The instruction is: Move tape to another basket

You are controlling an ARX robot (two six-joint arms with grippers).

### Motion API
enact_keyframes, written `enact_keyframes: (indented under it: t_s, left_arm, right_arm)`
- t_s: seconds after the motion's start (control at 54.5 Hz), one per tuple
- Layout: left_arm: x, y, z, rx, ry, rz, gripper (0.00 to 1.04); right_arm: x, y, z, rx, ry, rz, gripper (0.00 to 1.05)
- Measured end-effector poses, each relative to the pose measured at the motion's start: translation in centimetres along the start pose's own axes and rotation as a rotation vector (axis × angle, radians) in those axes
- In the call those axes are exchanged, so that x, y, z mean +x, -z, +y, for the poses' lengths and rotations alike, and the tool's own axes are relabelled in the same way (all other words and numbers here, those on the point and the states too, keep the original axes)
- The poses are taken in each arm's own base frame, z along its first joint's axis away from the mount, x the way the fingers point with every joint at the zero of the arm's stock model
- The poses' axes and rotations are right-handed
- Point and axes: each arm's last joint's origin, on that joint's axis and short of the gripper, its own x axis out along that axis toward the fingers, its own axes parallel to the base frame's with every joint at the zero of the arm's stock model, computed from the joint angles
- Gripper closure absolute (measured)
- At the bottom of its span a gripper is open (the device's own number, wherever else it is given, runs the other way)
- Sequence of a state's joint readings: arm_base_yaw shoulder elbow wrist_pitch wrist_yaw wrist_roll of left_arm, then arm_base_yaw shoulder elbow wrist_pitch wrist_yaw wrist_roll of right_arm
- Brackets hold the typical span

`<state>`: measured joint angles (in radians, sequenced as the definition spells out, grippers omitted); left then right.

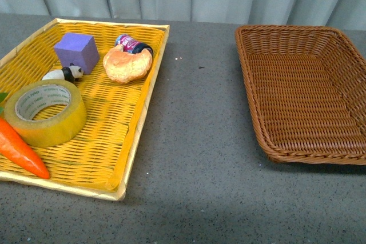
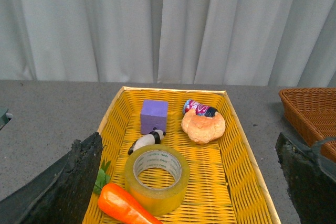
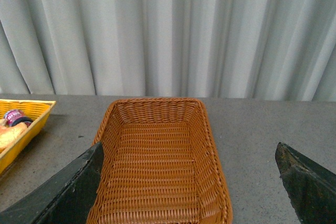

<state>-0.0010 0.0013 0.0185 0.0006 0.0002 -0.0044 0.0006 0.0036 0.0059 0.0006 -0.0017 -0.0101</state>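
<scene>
The tape [image 1: 47,112] is a wide yellowish roll with a white printed core. It lies flat in the front left part of the yellow woven tray [image 1: 123,135]. It also shows in the left wrist view [image 2: 156,178]. The brown wicker basket [image 1: 255,92] stands at the right and holds nothing; it also shows in the right wrist view [image 3: 107,129]. My left gripper [image 2: 189,187] is open, above and short of the tape. My right gripper [image 3: 190,182] is open above the basket's near end. Neither arm shows in the front view.
The yellow tray also holds an orange carrot [image 1: 20,150] touching the tape, a purple cube [image 1: 76,52], a small panda figure [image 1: 64,74], a croissant [image 1: 127,63] and a small printed can [image 1: 132,44]. Grey tabletop [image 1: 194,141] separates tray and basket. A curtain hangs behind.
</scene>
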Motion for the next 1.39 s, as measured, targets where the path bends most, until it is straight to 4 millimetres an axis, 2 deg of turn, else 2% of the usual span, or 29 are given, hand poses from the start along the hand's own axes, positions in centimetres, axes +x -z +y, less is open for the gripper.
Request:
enact_keyframes:
  t_s: [1.394]
  left_arm:
    - [0.00,0.00,0.00,0.000,0.000,0.000,0.07]
  right_arm:
    - [0.00,-0.01,0.00,0.000,0.000,0.000,0.09]
